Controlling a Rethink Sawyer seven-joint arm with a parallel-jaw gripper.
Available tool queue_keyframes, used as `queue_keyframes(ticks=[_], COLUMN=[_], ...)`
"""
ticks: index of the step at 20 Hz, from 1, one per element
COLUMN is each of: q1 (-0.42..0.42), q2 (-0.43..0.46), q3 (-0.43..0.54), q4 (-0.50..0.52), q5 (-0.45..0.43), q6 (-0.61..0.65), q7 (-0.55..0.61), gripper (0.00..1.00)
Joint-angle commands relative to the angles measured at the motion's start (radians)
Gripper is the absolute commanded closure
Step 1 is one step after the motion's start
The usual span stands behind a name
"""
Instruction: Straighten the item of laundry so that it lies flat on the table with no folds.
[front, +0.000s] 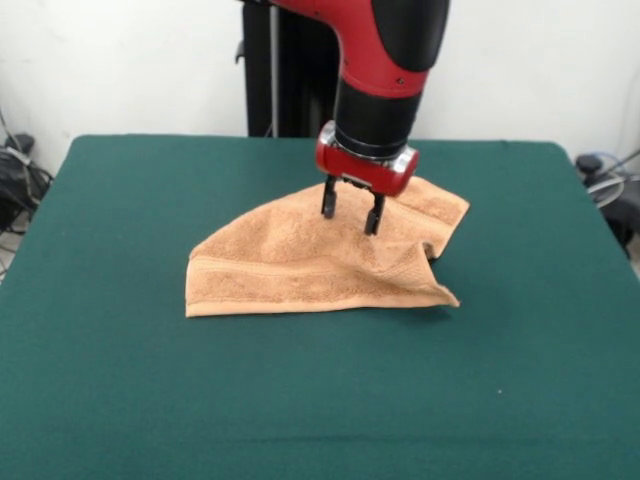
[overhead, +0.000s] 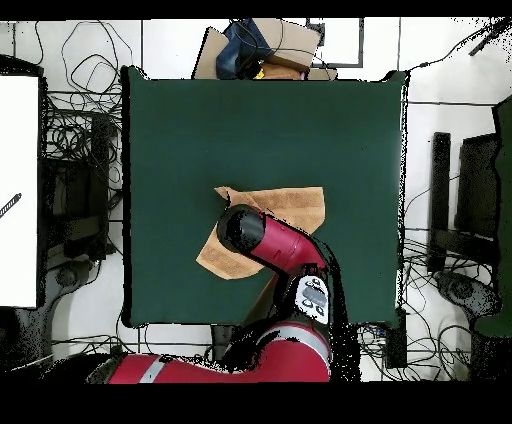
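near table (front: 120, 400) centre, towel (front: 300, 275) lies rumpled, one edge folded. gripper (front: 348, 212) hangs above it, fingers parted, empty. risk: descending onto the doubled layer pinches both plies, dragging the fold instead of opening it.

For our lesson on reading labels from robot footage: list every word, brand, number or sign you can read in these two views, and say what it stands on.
No text can be read in either view.
The towel shows only woven bands, no label.
The table is plain green cloth.
The arm has a pale panel with dark marks in the overhead view, too small to read.
The hand carries no marking that shows.
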Motion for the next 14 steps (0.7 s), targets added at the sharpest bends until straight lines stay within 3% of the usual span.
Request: queue_keyframes(ticks=[1,14], q1=[-0.004,0.003], q2=[0.012,0.013], q3=[0.127,0.13], q4=[0.007,0.005], q5=[-0.03,-0.03], q6=[-0.074,-0.082], q7=[0.146,0.151], gripper=[0.0,0.0])
